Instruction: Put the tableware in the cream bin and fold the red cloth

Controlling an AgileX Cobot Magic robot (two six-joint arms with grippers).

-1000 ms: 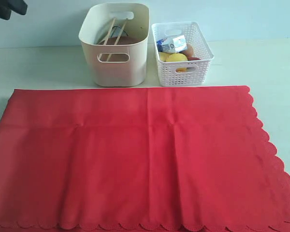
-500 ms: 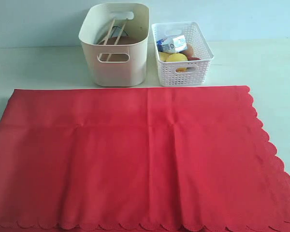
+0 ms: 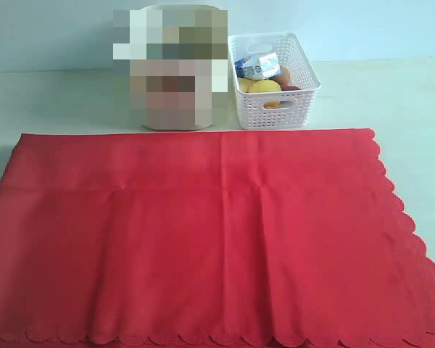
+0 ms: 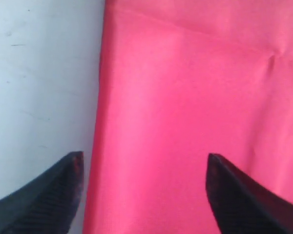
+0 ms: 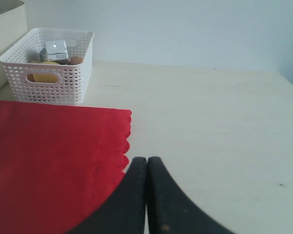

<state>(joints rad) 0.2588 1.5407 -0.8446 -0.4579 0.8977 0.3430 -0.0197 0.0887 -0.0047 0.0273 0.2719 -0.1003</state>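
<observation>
The red cloth [image 3: 203, 232] lies spread flat over the front of the table, scalloped along its right and near edges. My left gripper [image 4: 144, 155] hangs open over the cloth's [image 4: 195, 97] straight left edge, one fingertip over bare table, the other over fabric. My right gripper [image 5: 146, 159] is shut and empty, just off the scalloped right edge of the cloth [image 5: 49, 156]. The cream bin [image 3: 170, 69] stands behind the cloth, but its picture is broken into coarse blocks, so the tableware inside is hidden. One corner of the bin [image 5: 7, 29] shows in the right wrist view.
A white lattice basket [image 3: 274, 80] with a milk carton, a lemon and other food stands right of the bin; the basket [image 5: 49, 63] also shows in the right wrist view. Bare pale table [image 5: 215, 122] lies right of the cloth.
The dark left arm, at the top left corner a second ago, has slid down the left edge of the exterior view and nearly left it. The bin's image has turned blocky.
</observation>
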